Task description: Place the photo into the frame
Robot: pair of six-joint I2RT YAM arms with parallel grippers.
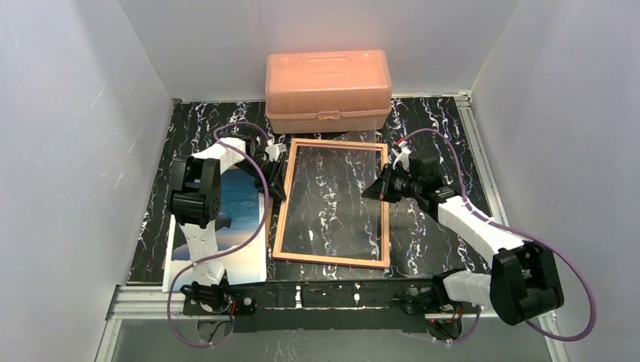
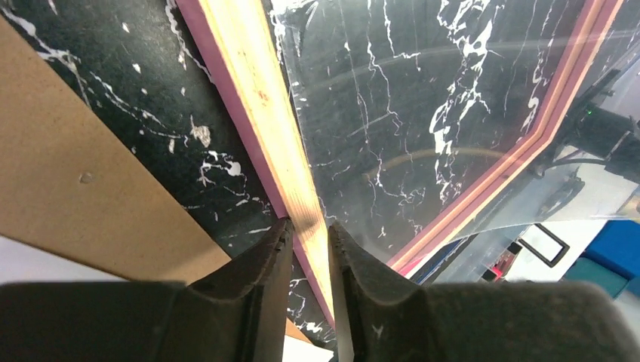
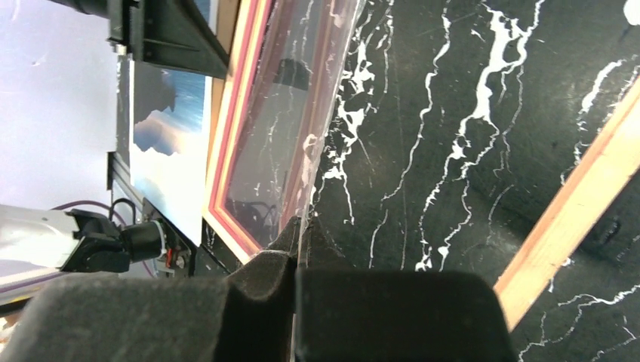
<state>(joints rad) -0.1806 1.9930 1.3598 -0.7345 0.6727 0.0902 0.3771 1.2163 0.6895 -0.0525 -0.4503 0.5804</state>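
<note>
left wrist, frame (image 2: 256, 98) rail gripped by left tool (image 2: 309, 226), pane (image 3: 279, 151) in right tool (image 3: 303, 225)

The desk (image 1: 189, 128) has a glossy black marble-look top with white veins. The frame (image 1: 332, 259) shows bare pale wood on its back, smooth and matt, with a pink painted edge. Its pane (image 1: 332, 204) is clear, thin and shiny, catching reflections. The photo (image 1: 243, 226) is smooth paper. The board (image 2: 90, 173) is matt brown fibreboard. The box (image 1: 328, 83) is smooth translucent plastic. The left gripper (image 2: 308, 226) and right gripper (image 3: 302, 226) are matt black, faintly grainy. The rail (image 1: 140, 302) is bare metal.
</note>
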